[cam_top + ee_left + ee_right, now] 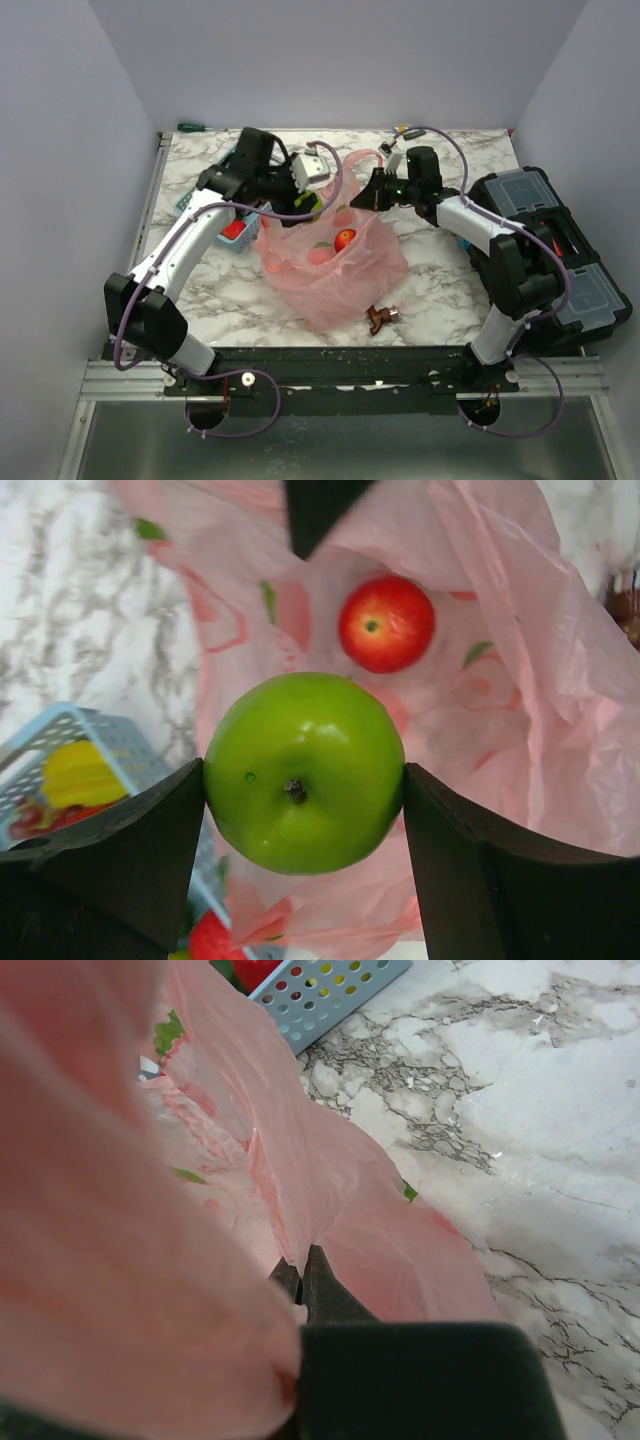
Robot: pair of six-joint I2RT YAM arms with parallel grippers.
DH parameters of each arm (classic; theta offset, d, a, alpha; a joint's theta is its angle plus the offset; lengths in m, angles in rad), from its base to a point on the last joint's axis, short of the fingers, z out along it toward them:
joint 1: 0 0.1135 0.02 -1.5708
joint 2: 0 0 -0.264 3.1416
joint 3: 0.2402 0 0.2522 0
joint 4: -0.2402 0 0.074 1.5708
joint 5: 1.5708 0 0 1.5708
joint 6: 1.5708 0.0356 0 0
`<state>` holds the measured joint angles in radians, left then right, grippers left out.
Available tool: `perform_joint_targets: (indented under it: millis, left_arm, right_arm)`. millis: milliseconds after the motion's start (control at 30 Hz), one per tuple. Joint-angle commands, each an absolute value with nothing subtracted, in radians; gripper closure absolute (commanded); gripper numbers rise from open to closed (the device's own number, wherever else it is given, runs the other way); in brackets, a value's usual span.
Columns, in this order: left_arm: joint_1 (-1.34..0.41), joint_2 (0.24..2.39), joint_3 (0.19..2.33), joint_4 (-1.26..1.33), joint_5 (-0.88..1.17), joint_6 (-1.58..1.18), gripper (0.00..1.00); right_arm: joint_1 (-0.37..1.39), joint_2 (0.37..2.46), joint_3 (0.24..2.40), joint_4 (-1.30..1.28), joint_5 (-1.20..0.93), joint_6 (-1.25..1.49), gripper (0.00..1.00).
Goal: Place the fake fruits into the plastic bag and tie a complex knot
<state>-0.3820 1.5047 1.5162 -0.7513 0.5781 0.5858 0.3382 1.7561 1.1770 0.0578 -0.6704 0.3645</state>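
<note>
Over the mouth of the bag [520, 680]: left end effector [304, 792] clenched on green apple [300, 740]. Opening lies straight below; red apple [386, 623] inside, at 4 o'clock from the green one. Right end effector [303, 1278], at 3 o'clock, pinches the rim, holding it open. Next, likely: release.

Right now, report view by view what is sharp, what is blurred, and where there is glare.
Top external: even light, soft shadows, everything reasonably sharp. Left wrist: the green apple is crisp with a soft sheen on top, while the blue basket beside it is blurred. Right wrist: the plastic bag, close to the lens, is a pink out-of-focus blur, while the marble table is in focus.
</note>
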Motion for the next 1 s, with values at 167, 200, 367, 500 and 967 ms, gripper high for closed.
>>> perform_joint_targets:
  millis: [167,200,367,500,967]
  left_arm:
    - [-0.55,1.641,1.407,-0.756,0.389,0.603,0.58]
    - [-0.558,1.661,1.399,-0.75,0.379,0.596,0.57]
    - [-0.572,1.747,1.376,-0.737,0.324,0.564,0.52]
    - [-0.573,1.772,1.36,-0.712,0.293,0.545,0.42]
    - [-0.573,1.566,1.487,-0.82,0.467,0.444,0.01]
  right_arm:
    - [0.334,1.731,1.195,0.044,-0.732,0.331,0.99]
    - [0.333,1.729,1.193,0.044,-0.733,0.331,0.99]
    - [0.333,1.722,1.187,0.044,-0.733,0.328,0.99]
    - [0.333,1.721,1.179,0.048,-0.733,0.326,0.99]
    - [0.333,1.724,1.152,0.055,-0.726,0.322,0.99]
